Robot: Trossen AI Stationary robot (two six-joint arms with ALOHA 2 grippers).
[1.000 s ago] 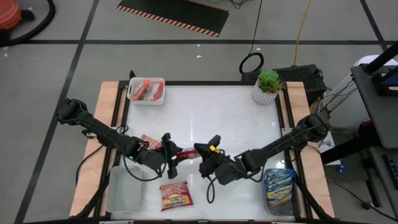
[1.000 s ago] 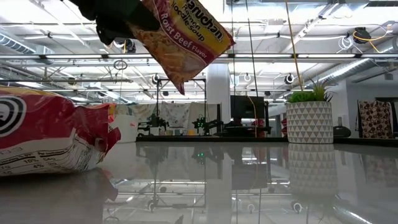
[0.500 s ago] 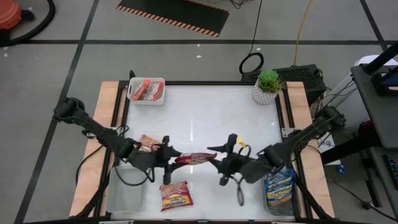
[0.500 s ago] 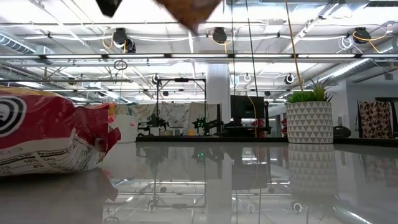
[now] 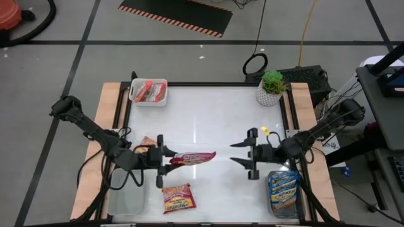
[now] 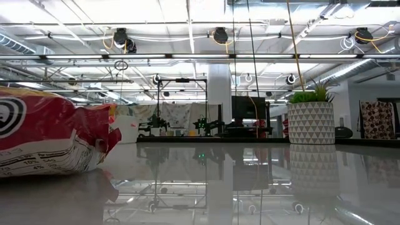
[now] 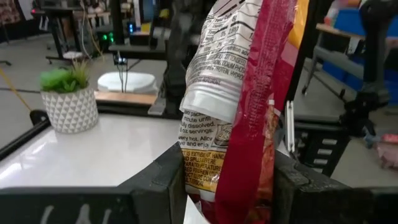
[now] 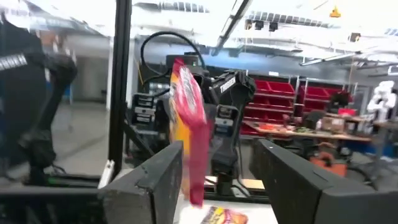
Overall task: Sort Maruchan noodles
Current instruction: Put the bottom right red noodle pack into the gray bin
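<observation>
Holding a dark red noodle packet (image 5: 192, 157) aloft, left gripper (image 5: 165, 161) clamped on its end, right gripper (image 5: 241, 153) spread wide and empty, bare white table (image 5: 208, 120) between, nutrition print legible only in fragments.

The packet (image 5: 192, 157) between my left fingers (image 7: 171, 180) is dark red with a yellow print and a white, black-lettered back. My fingers are black. The surface (image 5: 208, 120) is glossy white with tan wood edges. The planter (image 5: 269, 96) is white with grey triangles; its plant is green.
</observation>
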